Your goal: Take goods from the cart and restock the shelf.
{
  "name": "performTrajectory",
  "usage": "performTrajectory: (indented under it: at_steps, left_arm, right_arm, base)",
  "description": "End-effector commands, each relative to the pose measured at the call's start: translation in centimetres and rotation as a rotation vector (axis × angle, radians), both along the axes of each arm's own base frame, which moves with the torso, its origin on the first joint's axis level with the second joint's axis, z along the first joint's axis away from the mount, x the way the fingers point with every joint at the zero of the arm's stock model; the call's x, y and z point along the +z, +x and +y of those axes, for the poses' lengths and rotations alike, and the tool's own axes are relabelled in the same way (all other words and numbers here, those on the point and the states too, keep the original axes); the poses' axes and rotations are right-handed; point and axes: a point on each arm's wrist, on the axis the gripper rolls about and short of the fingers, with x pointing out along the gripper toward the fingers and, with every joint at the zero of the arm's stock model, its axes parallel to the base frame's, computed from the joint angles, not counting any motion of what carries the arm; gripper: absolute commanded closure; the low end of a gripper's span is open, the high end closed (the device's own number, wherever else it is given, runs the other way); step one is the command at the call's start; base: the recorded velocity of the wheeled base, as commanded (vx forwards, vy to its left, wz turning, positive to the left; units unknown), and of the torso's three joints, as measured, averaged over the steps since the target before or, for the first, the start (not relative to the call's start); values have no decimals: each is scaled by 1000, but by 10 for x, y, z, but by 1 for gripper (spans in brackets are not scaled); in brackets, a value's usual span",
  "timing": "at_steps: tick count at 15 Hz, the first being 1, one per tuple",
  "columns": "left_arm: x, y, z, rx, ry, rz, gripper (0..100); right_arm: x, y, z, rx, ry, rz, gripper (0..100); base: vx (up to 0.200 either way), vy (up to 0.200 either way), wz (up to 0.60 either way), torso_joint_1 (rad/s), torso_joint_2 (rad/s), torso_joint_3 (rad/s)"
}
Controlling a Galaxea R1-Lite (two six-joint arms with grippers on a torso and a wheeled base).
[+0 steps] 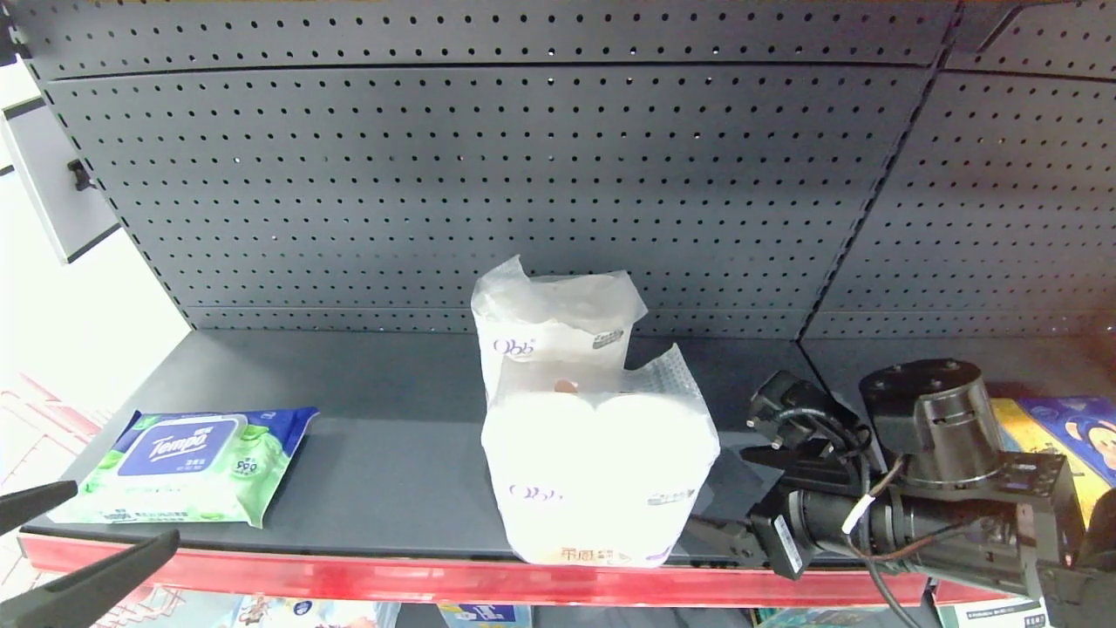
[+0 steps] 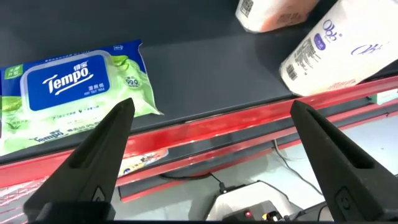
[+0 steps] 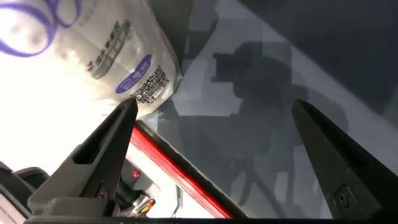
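On the dark shelf (image 1: 384, 453), two white toilet-paper packs stand one behind the other: the front pack (image 1: 597, 475) at the red front edge and the rear pack (image 1: 549, 327) behind it. A blue-green wet-wipes pack (image 1: 187, 462) lies flat at the shelf's left front. My right gripper (image 1: 711, 532) is low at the front pack's right side, open and holding nothing. In the right wrist view, that front pack (image 3: 74, 56) lies beside one finger (image 3: 106, 149). My left gripper (image 1: 122, 515) hangs open before the red edge, below the wipes (image 2: 68, 93).
A perforated back wall (image 1: 523, 192) closes the shelf, and an upright divider (image 1: 863, 235) splits off the right bay, where colourful packs (image 1: 1068, 427) lie. More goods (image 1: 296, 610) sit on the shelf below. Bare shelf lies between wipes and paper packs.
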Motion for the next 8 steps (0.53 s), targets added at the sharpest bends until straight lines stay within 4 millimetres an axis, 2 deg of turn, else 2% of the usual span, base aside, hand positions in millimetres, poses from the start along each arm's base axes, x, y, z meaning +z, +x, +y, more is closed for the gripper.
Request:
performTrajectory:
  at_steps: [1, 8]
  left_arm:
    - [0, 1, 0, 0, 0, 2, 0]
    - [-3, -2, 0, 0, 0, 2, 0]
  right_arm:
    - [-1, 2, 3, 9, -3, 3, 0]
    - [-2, 3, 14, 40, -2, 4, 0]
  base:
    - [0, 0, 0, 0, 0, 0]
    - [0, 0, 0, 0, 0, 0]
